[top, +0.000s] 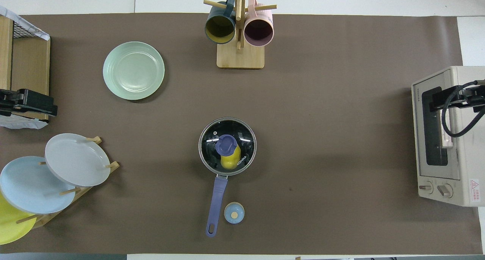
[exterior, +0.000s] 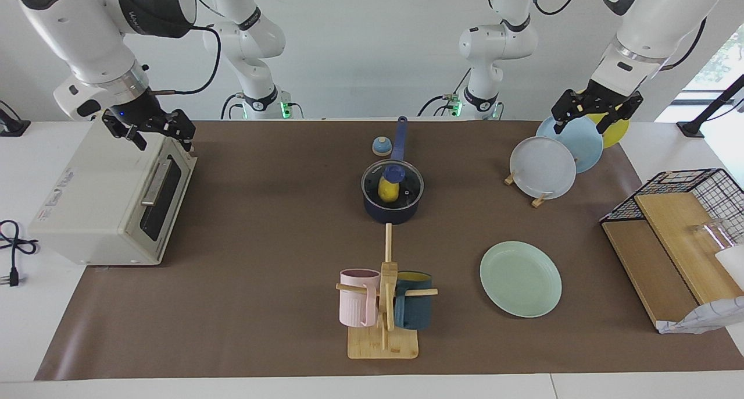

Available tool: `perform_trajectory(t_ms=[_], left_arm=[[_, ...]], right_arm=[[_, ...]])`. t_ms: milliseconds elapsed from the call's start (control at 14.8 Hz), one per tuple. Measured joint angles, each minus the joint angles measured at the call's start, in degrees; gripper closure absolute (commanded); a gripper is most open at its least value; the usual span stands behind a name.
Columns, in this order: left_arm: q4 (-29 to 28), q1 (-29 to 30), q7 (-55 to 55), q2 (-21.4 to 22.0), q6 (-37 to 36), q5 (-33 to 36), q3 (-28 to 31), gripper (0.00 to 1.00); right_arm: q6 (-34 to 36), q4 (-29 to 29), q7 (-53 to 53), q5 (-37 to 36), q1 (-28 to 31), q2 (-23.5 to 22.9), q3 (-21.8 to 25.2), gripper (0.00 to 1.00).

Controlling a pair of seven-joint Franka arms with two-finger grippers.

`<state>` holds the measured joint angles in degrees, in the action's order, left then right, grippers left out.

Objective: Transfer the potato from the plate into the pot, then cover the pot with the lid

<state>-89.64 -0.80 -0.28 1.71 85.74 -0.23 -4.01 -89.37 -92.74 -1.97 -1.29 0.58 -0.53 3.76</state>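
The lid [exterior: 392, 184] is seated on the pot [exterior: 393, 208] over the potato [exterior: 388, 190], well apart from both pincers. The left gripper [exterior: 597, 115] and right gripper [exterior: 156, 132] are seen open and empty.

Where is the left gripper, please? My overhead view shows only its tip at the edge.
Observer: The left gripper hangs in the air over the upright plates, open and empty.
Operator: Thank you. And how does the right gripper stand?
Observer: The right gripper is up over the oven, above its door, open and empty.
Operator: Does the lid sit properly on the pot?
Observer: From the side, the lid lies level on the rim of the pot.
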Motion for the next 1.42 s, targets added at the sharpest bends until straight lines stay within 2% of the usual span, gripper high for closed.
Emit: perform_trajectory(t_ms=[1416], left_arm=[[0.0, 0.0, 0.0, 0.0, 0.0, 0.0, 0.0, 0.00]], right_arm=[[-0.2, 1.2, 0.0, 0.0, -0.2, 0.0, -2.1, 0.00]])
